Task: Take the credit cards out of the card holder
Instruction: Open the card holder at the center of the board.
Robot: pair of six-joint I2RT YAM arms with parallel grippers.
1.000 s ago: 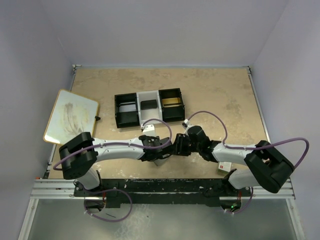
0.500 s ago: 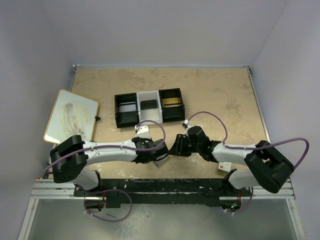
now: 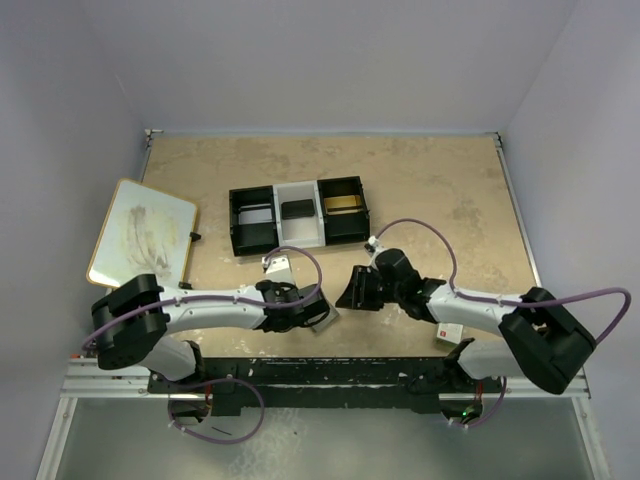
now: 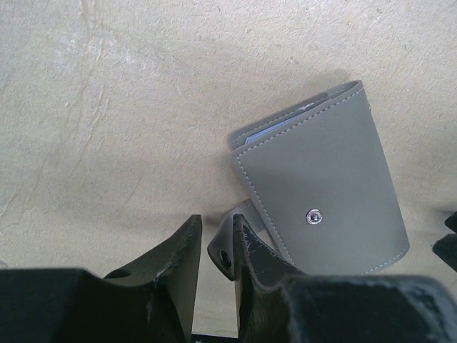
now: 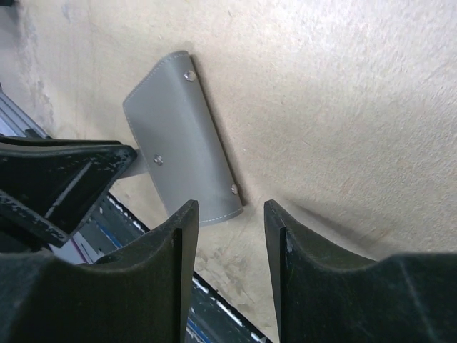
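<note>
My left claw [image 4: 216, 227], narrowly open, straddles the snap tab [image 4: 227, 254] of the flat grey stitched card holder [image 4: 321, 193]. My right claw [image 5: 230, 211] is open and empty.

- The table [image 3: 450, 180] has a mottled beige top, scuffed and faintly cracked.
- A black-and-white tray [image 3: 233, 222] with three compartments lies around the middle of the surface, its long side parallel to the far edge.
- A white rectangular board [image 3: 140, 235] with faint smears lies at the left edge, turned at an angle and reaching past that edge.
- The card holder [image 4: 321, 186] lies flat close to the near edge, about midway along it. It is folded shut, its grey outer face with metal snaps up, and a pale sliver shows at one open end.
- A small white-and-red box [image 3: 448, 333] sits near the near edge, toward the right corner.
</note>
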